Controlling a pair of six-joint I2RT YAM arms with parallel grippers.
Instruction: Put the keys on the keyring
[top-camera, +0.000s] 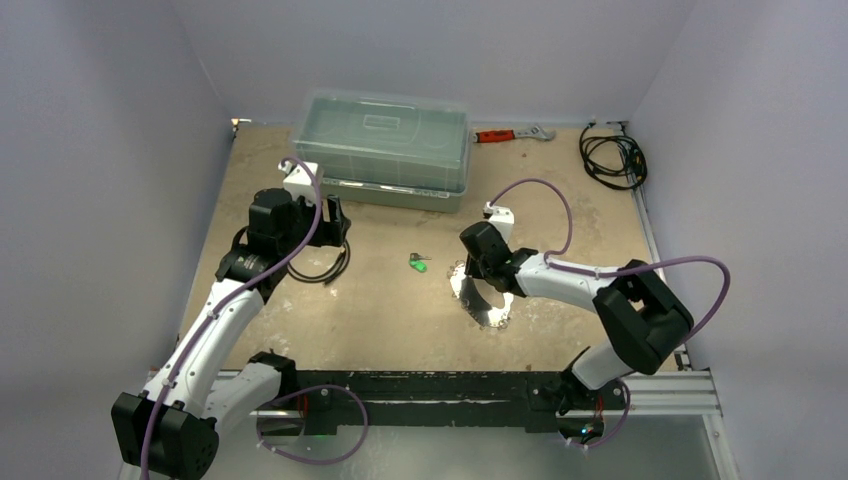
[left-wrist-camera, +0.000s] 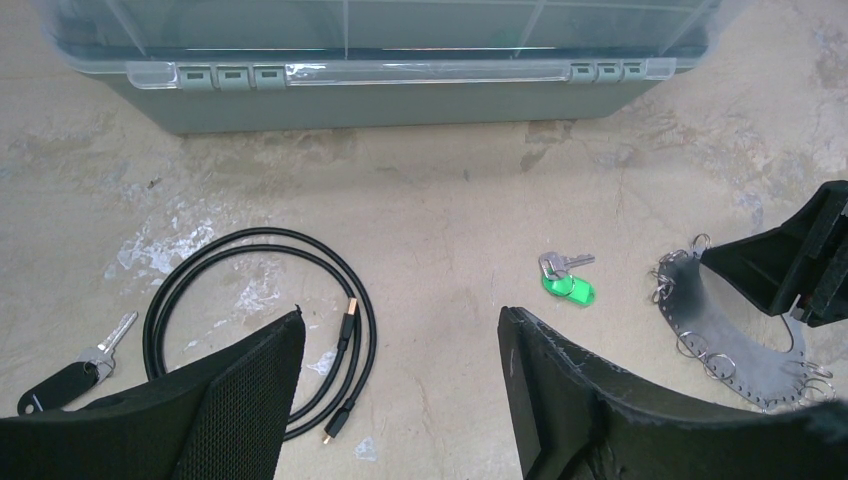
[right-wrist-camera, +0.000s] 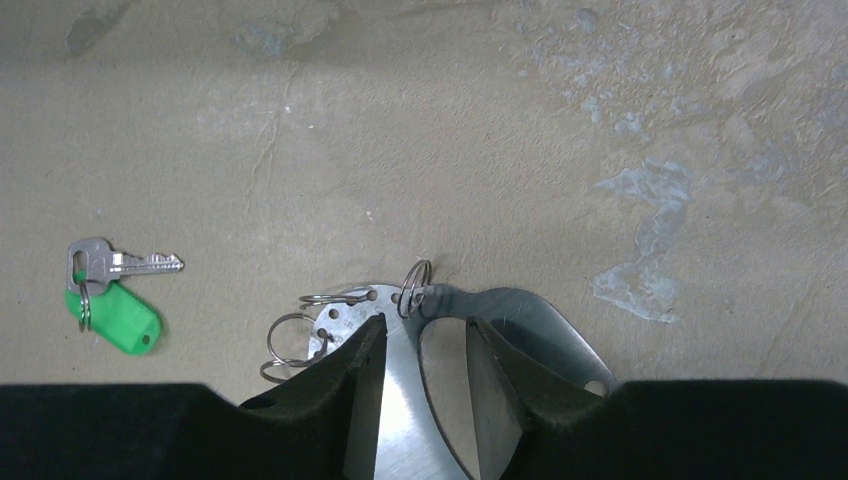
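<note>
A small silver key with a green plastic tag (top-camera: 418, 263) lies alone on the table's middle; it also shows in the left wrist view (left-wrist-camera: 568, 284) and the right wrist view (right-wrist-camera: 112, 314). The keyring is a flat silver crescent plate (top-camera: 487, 303) with several split rings along its edge (right-wrist-camera: 345, 298), lying to the right of the key (left-wrist-camera: 722, 335). My right gripper (right-wrist-camera: 427, 325) is open with a narrow gap, its fingertips over the plate's upper end (top-camera: 470, 268). My left gripper (left-wrist-camera: 400, 320) is open and empty, above the table left of the key (top-camera: 335, 225).
A black coiled USB cable (left-wrist-camera: 250, 300) lies under my left gripper. A silver key on a black fob (left-wrist-camera: 75, 370) lies left of it. A closed clear-lidded toolbox (top-camera: 385, 150) stands at the back. A red-handled wrench (top-camera: 510, 133) and a black cable bundle (top-camera: 612, 155) lie back right.
</note>
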